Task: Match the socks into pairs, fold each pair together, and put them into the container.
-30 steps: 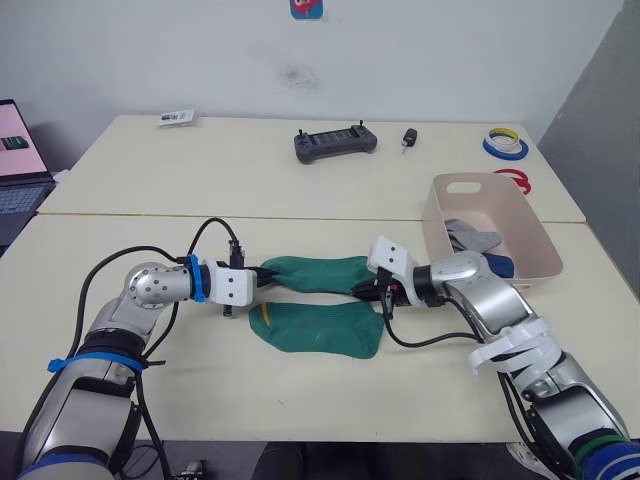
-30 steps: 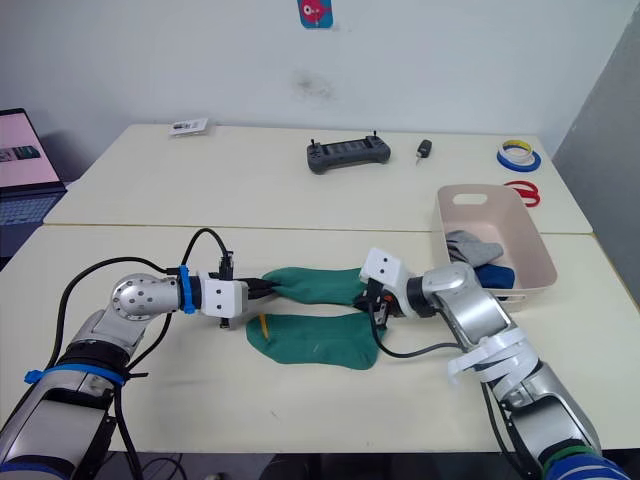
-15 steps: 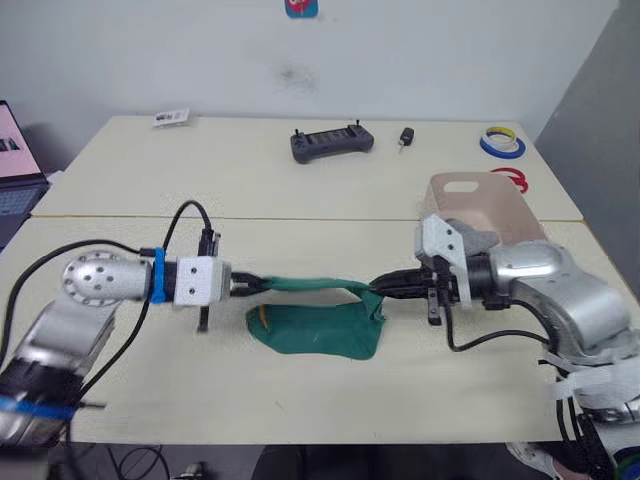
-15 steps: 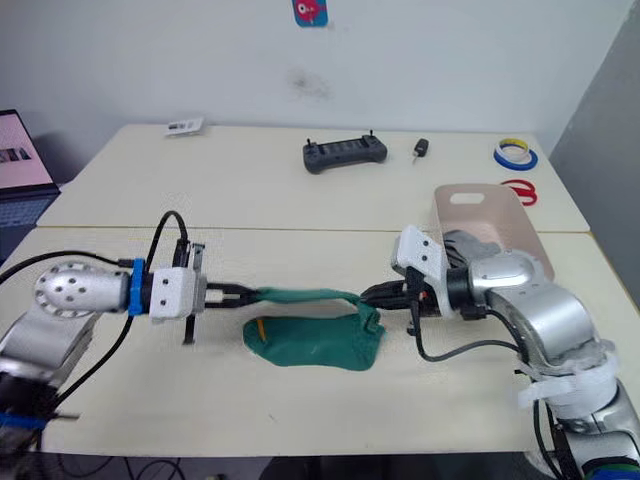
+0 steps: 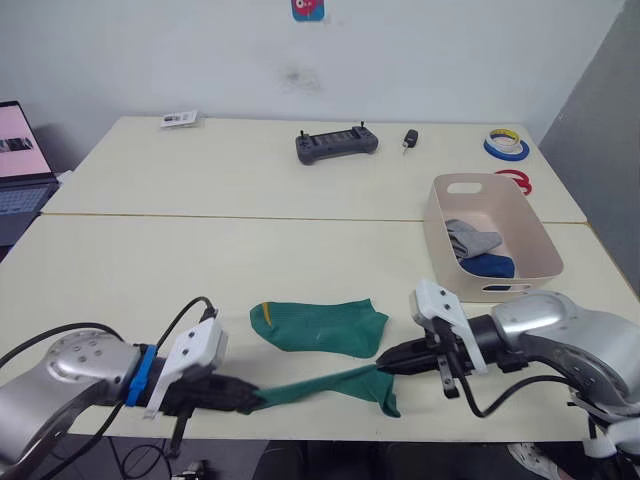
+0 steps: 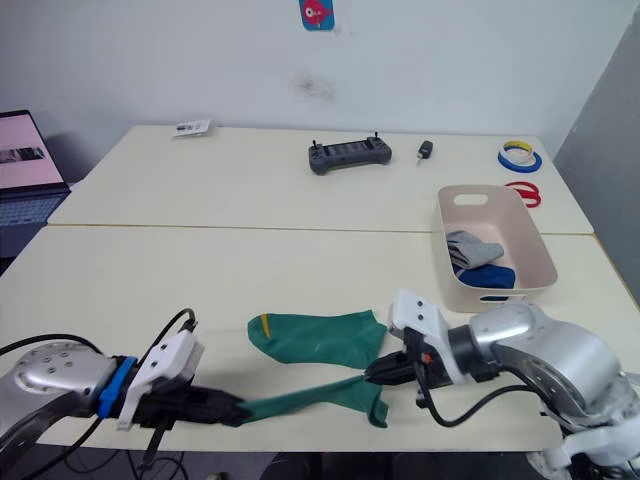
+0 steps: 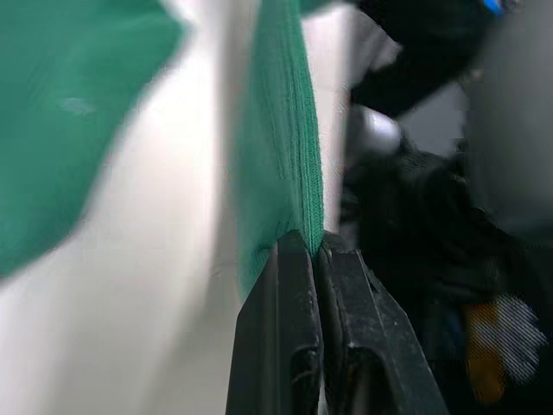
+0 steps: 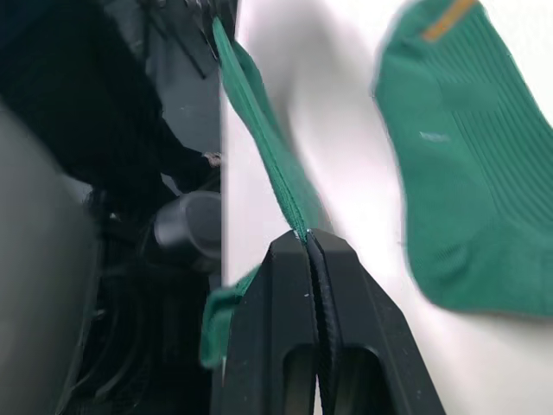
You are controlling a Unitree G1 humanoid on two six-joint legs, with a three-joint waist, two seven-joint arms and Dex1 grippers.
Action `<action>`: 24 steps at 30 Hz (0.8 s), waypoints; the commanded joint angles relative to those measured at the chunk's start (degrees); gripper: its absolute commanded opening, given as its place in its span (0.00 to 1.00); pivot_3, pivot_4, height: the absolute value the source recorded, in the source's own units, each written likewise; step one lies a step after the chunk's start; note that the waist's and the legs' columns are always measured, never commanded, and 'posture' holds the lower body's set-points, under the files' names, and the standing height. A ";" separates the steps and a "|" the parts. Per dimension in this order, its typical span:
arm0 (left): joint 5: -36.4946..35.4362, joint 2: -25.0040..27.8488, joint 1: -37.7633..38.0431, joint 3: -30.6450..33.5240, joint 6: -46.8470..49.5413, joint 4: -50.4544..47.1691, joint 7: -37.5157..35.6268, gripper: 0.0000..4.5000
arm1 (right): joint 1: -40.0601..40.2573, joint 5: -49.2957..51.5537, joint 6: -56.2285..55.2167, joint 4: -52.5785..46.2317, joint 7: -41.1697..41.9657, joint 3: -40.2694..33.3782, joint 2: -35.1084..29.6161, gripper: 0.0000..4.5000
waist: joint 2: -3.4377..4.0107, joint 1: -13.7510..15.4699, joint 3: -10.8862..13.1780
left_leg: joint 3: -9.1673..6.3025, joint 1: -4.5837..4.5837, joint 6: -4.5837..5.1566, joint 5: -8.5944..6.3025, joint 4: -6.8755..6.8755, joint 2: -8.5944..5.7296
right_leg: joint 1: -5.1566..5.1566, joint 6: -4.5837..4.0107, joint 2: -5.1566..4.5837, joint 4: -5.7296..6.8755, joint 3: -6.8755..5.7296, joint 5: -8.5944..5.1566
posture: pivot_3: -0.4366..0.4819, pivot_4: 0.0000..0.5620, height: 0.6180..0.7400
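One green sock (image 5: 318, 327) with a small yellow mark lies flat near the table's front middle. A second green sock (image 5: 322, 387) hangs stretched between my two grippers just above the front edge. My left gripper (image 5: 252, 398) is shut on its left end, and my right gripper (image 5: 382, 366) is shut on its right end, where a flap droops down. The pinkish-beige container (image 5: 536, 239) stands at the right, holding a grey sock (image 5: 470, 239) and a dark blue sock (image 5: 489, 265).
On the far table lie a dark handheld controller (image 5: 336, 143), a small black key fob (image 5: 409, 137), tape rolls (image 5: 505, 144) and a small card (image 5: 177, 118). A laptop (image 5: 20, 160) sits at the far left edge.
Both grippers have carried the stretched green sock from over the flat one toward me, to the table's front edge. The flat sock now lies fully uncovered.
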 commanded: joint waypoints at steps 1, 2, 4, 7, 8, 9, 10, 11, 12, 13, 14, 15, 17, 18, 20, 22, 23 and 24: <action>2.49 -2.21 -5.79 -3.32 2.38 5.98 -0.54 0.00 | -3.77 -2.81 -0.83 5.39 -2.17 3.11 1.71 0.02 | -0.02 -0.01 0.01 | 0.01 -0.02 0.00 0.00 0.00 -0.02 | -0.01 -0.01 0.07 0.00 -0.02 0.00 | 0.48 0.27 1.00; 2.71 -2.81 -7.98 -3.84 3.28 7.76 -0.76 0.00 | -5.09 -3.81 -1.54 7.35 -2.32 4.12 2.18 0.02 | -0.02 -0.01 0.01 | 0.02 -0.07 0.00 0.00 0.00 -0.01 | -0.05 -0.01 0.11 -0.01 -0.01 0.00 | 0.48 0.27 1.00; 2.96 -3.70 -11.64 -4.56 4.87 10.71 -1.22 0.00 | -7.41 -4.94 -2.32 10.50 -2.38 5.27 3.11 0.02 | -0.02 0.00 0.01 | 0.05 -0.09 0.00 0.00 0.00 -0.02 | -0.08 -0.01 0.10 -0.02 -0.02 0.01 | 0.48 0.27 1.00; 3.33 -4.59 -17.22 -5.50 7.71 14.42 -2.13 0.00 | -10.08 -6.65 -3.86 14.38 -1.71 6.61 4.02 0.02 | -0.02 -0.01 0.01 | 0.06 -0.12 0.01 0.00 0.01 -0.01 | -0.12 -0.01 0.06 -0.03 -0.04 0.01 | 0.48 0.27 1.00; 3.16 -4.79 -18.70 -5.66 8.85 15.00 -2.32 0.00 | -10.59 -6.95 -4.24 15.15 -1.42 6.86 4.07 0.02 | -0.02 -0.01 0.01 | 0.05 -0.12 0.01 0.00 0.01 -0.01 | -0.11 -0.02 0.04 -0.02 -0.04 0.01 | 0.48 0.27 1.00; 2.62 -5.01 -20.44 -5.64 10.37 15.50 -2.58 0.00 | -11.13 -7.23 -4.63 15.90 -1.01 7.05 3.99 0.02 | -0.02 -0.01 0.01 | 0.06 -0.12 0.01 0.00 0.01 -0.01 | -0.11 -0.01 0.03 -0.01 -0.04 0.01 | 0.48 0.27 1.00; 2.20 -5.16 -21.80 -5.60 11.82 15.86 -2.74 0.00 | -11.53 -7.47 -4.92 16.47 -0.66 7.19 3.91 0.02 | -0.02 -0.01 0.01 | 0.05 -0.12 0.01 -0.01 0.02 -0.01 | -0.11 -0.01 0.02 -0.01 -0.04 0.01 | 0.48 0.27 1.00; 2.10 -5.42 -23.13 -5.62 12.95 16.35 -2.81 0.00 | -11.91 -7.86 -5.43 17.19 -0.28 7.39 3.76 0.02 | -0.02 -0.02 0.01 | 0.05 -0.12 0.01 -0.01 0.02 -0.01 | -0.10 -0.01 0.01 -0.01 -0.04 0.01 | 0.48 0.27 1.00; 2.24 -5.72 -24.26 -5.75 13.83 16.86 -2.86 0.00 | -12.24 -8.36 -5.95 17.99 0.06 7.58 3.70 0.02 | -0.02 -0.02 0.01 | 0.05 -0.12 0.01 0.00 0.02 -0.01 | -0.11 -0.01 0.01 -0.01 -0.04 0.01 | 0.48 0.27 1.00; 2.69 -6.11 -25.40 -6.07 14.54 17.64 -2.74 0.00 | -12.60 -8.93 -6.51 18.92 0.30 7.80 3.74 0.02 | -0.02 -0.02 0.01 | 0.05 -0.12 0.01 0.00 0.03 -0.01 | -0.10 -0.01 0.01 0.00 -0.05 0.01 | 0.48 0.27 1.00; 3.19 -6.42 -26.30 -6.42 14.96 18.34 -2.70 0.00 | -12.92 -9.35 -6.95 19.69 0.49 8.00 3.79 0.02 | -0.02 -0.02 0.01 | 0.05 -0.11 0.01 0.00 0.03 -0.01 | -0.10 -0.01 0.01 0.01 -0.04 0.01 | 0.48 0.27 1.00; 4.02 -6.63 -27.18 -7.06 15.04 19.22 -2.73 0.00 | -13.28 -9.73 -7.41 20.49 0.63 8.20 3.92 0.02 | -0.02 -0.02 0.01 | 0.05 -0.10 0.01 0.00 0.03 -0.01 | -0.10 -0.01 0.01 0.02 -0.04 0.01 | 0.48 0.27 1.00; 5.41 -7.33 -28.63 -8.26 15.38 21.03 -2.69 0.00 | -14.05 -10.59 -8.22 22.08 0.81 8.54 4.42 0.02 | -0.02 -0.04 0.01 | 0.05 -0.10 0.01 0.00 0.04 -0.01 | -0.10 -0.01 0.02 0.03 -0.05 0.01 | 0.48 0.27 1.00; 6.11 -7.88 -29.29 -8.78 15.54 21.99 -2.30 0.00 | -14.36 -11.09 -8.60 22.78 0.90 8.70 4.73 0.02 | -0.02 -0.07 0.01 | 0.05 -0.10 0.01 0.00 0.04 -0.01 | -0.11 -0.01 0.02 0.03 -0.06 0.01 | 0.48 0.27 1.00; 7.55 -9.24 -30.60 -9.74 15.73 23.97 -1.46 0.00 | -14.96 -11.97 -9.01 24.22 0.63 9.05 5.62 0.02 | -0.02 -0.11 0.01 | 0.06 -0.10 0.01 0.00 0.04 -0.01 | -0.12 -0.01 0.02 0.05 -0.06 0.01 | 0.48 0.27 1.00; 9.06 -11.01 -32.00 -10.14 15.44 26.15 -0.25 0.00 | -15.31 -12.71 -9.23 25.23 0.51 9.39 6.39 0.02 | -0.02 -0.05 0.01 | 0.04 -0.11 0.01 0.00 0.05 0.00 | -0.12 -0.02 0.02 0.06 -0.06 0.01 | 0.48 0.27 1.00; 9.79 -11.54 -32.47 -10.49 15.02 27.01 -0.39 0.00 | -15.38 -13.18 -9.34 25.61 0.40 9.56 6.75 0.02 | -0.02 -0.03 0.01 | 0.02 -0.12 0.01 0.00 0.05 0.00 | -0.12 -0.02 0.01 0.06 -0.06 0.01 | 0.48 0.27 1.00; 10.63 -11.96 -32.82 -10.83 14.49 27.76 -0.49 0.00 | -15.44 -13.62 -9.51 25.90 0.34 9.72 7.00 0.02 | -0.02 -0.03 0.01 | 0.02 -0.12 0.01 0.00 0.06 0.00 | -0.12 -0.02 0.01 0.05 -0.06 0.01 | 0.48 0.27 1.00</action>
